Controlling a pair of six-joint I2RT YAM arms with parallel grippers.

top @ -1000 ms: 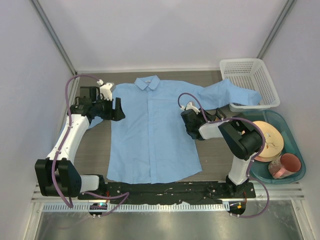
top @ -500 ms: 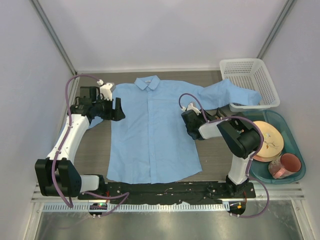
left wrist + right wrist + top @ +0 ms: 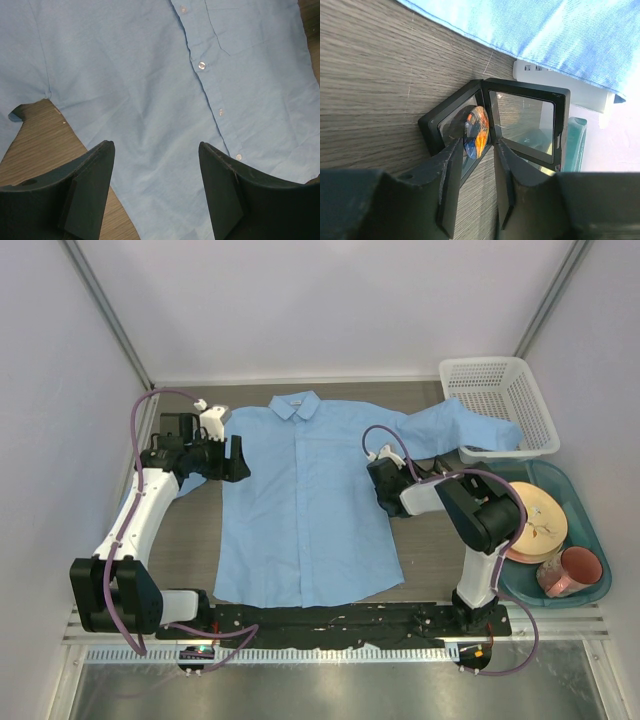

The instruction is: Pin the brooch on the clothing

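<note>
The light blue shirt (image 3: 300,500) lies flat and buttoned on the table, collar at the far side. My left gripper (image 3: 238,458) hovers open over the shirt's left side; in the left wrist view its fingers (image 3: 155,147) stand wide apart above bare fabric (image 3: 150,75). My right gripper (image 3: 384,496) is low at the shirt's right edge. In the right wrist view its fingertips (image 3: 477,142) are closing on the orange-gold brooch (image 3: 477,131), which stands on edge over the open black case (image 3: 437,125). The case's clear lid (image 3: 525,125) is swung open to the right.
A white mesh basket (image 3: 497,405) stands at the back right with the shirt's right sleeve (image 3: 460,425) draped toward it. A teal tray (image 3: 592,530) at the right holds a round plate (image 3: 540,520) and a pink mug (image 3: 575,570).
My right gripper has shifted slightly to the right, away from the shirt's edge. The left arm and the shirt have not moved.
</note>
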